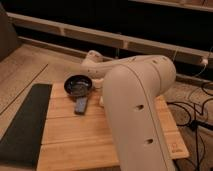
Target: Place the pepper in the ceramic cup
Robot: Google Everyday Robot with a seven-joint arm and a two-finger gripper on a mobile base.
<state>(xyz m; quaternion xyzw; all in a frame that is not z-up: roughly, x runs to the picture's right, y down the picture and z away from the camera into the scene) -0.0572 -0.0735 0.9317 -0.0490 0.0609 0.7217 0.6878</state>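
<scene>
Camera view: the arm (135,110) hides the jaws near the ceramic cup (78,85); grip unclear.

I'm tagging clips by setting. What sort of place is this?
Probably a lab-style test area: a wooden tabletop, loose cables on carpet, a dark bowl-like cup. The gripper is hidden behind the arm.

**What you have on the table: a count**

You have one wooden board (75,135), with one dark mat (22,125) lying along its left edge. On the board sit one dark round cup (77,85) and one small dark flat object (81,105). One white robot arm (135,105) reaches over the board; its one gripper (92,62) is beside the cup. Several cables (192,112) trail at right.
</scene>
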